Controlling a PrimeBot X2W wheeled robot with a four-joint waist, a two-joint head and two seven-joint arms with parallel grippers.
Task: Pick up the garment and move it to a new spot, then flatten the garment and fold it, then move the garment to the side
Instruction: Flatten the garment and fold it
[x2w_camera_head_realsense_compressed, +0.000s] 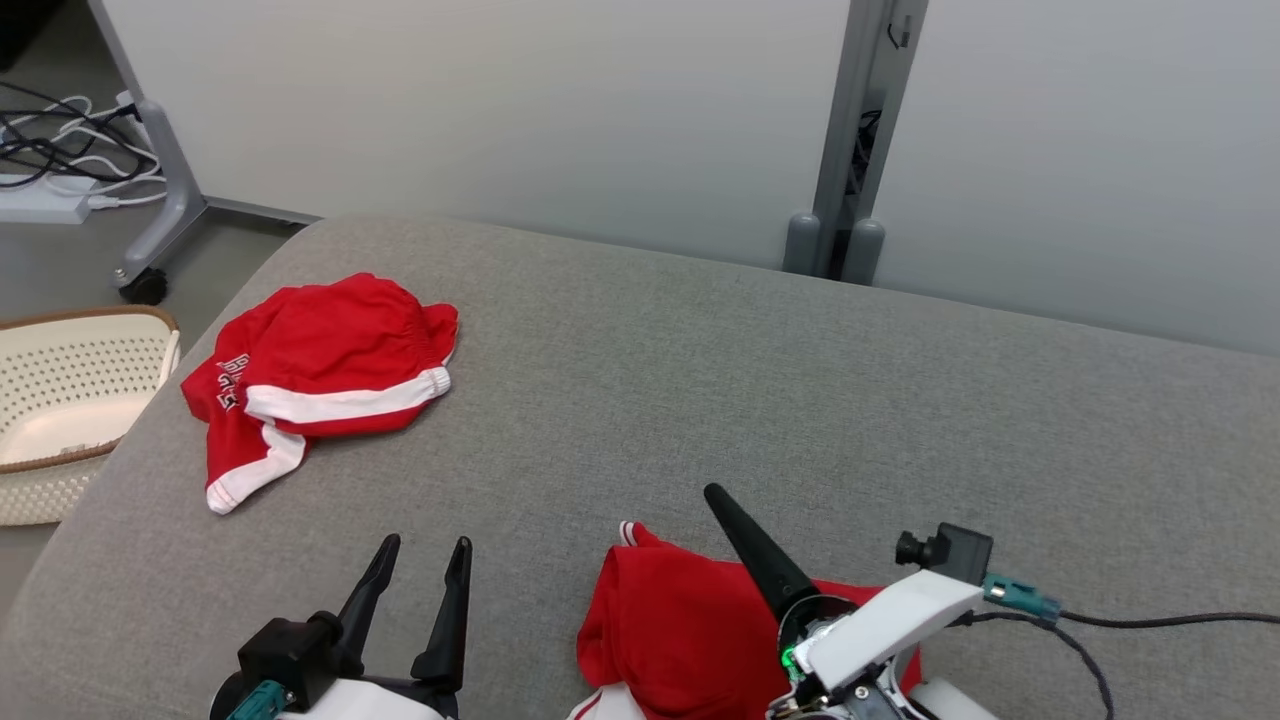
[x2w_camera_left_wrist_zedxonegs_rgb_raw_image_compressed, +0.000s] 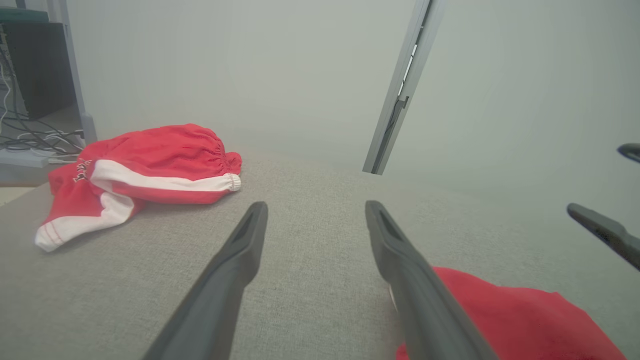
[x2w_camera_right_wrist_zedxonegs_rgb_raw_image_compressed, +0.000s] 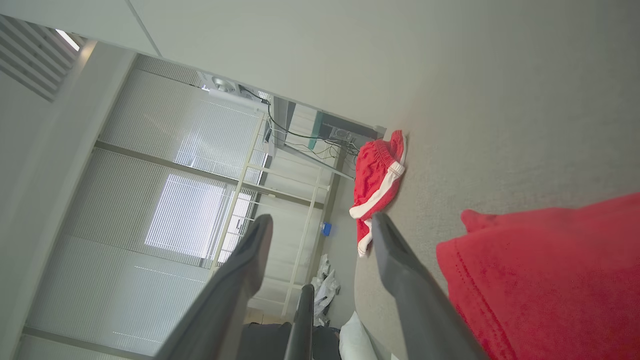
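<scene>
Looking at the folded red garment with white trim (x2w_camera_head_realsense_compressed: 680, 630): it sits at the near edge of the grey padded fabric surface (x2w_camera_head_realsense_compressed: 800, 380), a bit right of the middle, partly under the right arm. The right gripper (x2w_camera_right_wrist_zedxonegs_rgb_raw_image_compressed: 322, 220) has its fingers spread wide with nothing between them, and the cloth lies just beside one finger (x2w_camera_right_wrist_zedxonegs_rgb_raw_image_compressed: 405, 275). The left gripper (x2w_camera_head_realsense_compressed: 426, 545) is wide open and empty too, hovering by the same near edge, left of the cloth.

My guess is it's a light, floppy knit with zero stiffness, so it'll sag and bunch wherever you pinch it. I'd go for a hem or the waistband, one corner per gripper, not the middle of the cloth.

The long axis is hard to call while it's folded up and cut off by the frame. One white-trimmed corner pokes toward the far edge.

The folded red shorts with white stripes (x2w_camera_head_realsense_compressed: 320, 370) lie near the left edge, waistband toward the middle, leg hem toward the near-left corner.
</scene>
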